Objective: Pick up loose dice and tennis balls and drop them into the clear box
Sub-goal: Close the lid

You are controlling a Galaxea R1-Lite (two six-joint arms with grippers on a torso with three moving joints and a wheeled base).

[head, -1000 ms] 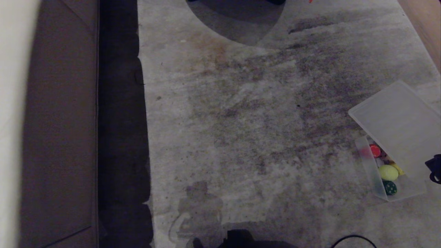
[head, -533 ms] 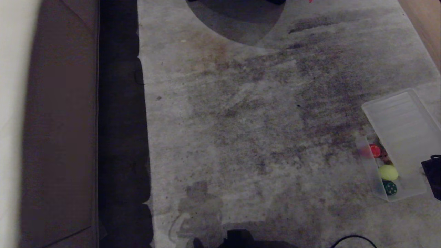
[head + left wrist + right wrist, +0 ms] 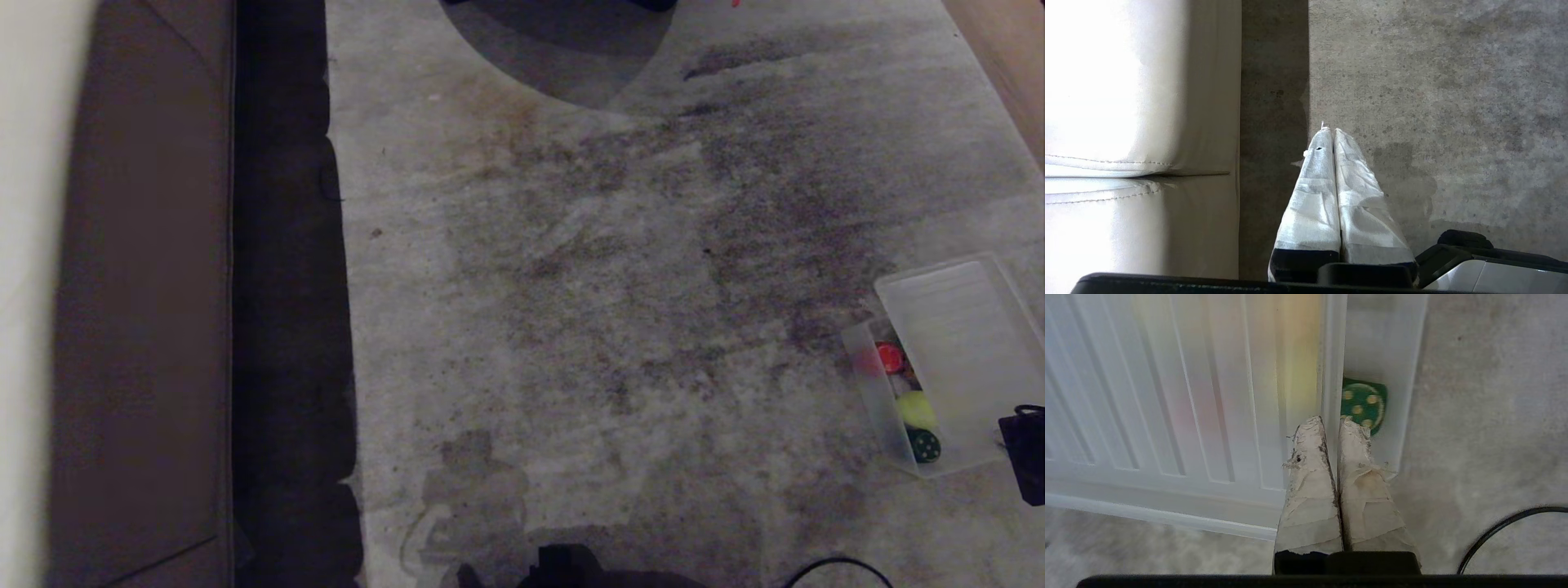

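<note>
Right gripper (image 3: 1331,422), its tape-wrapped fingers pressed together, holds the flat ribbed clear lid (image 3: 1180,396) by its edge, lowering it towards the clear box (image 3: 878,400), a small translucent rectangular plastic bin on the stained grey carpet (image 3: 571,286) by its right edge. In the head view only the gripper's dark body shows, at the right border just beside the box's near right corner. Left gripper (image 3: 1333,132), fingers likewise pressed together but empty, hangs parked over the carpet's left edge, beside the pale cushioned sofa (image 3: 1126,122).

Through the uncovered strip of the box show, near to far, a dark green die with pale pips (image 3: 924,445), a fuzzy yellow-green tennis ball (image 3: 916,410) and a red die (image 3: 888,357). No loose die or ball lies on the carpet in view.

Risk, as a judgement: with the fingers holding the lid's edge, lowering it further could set the lid askew or drag the light box.

The box's long axis runs from near right to far left across the carpet, and the lid is held roughly along it.
</note>
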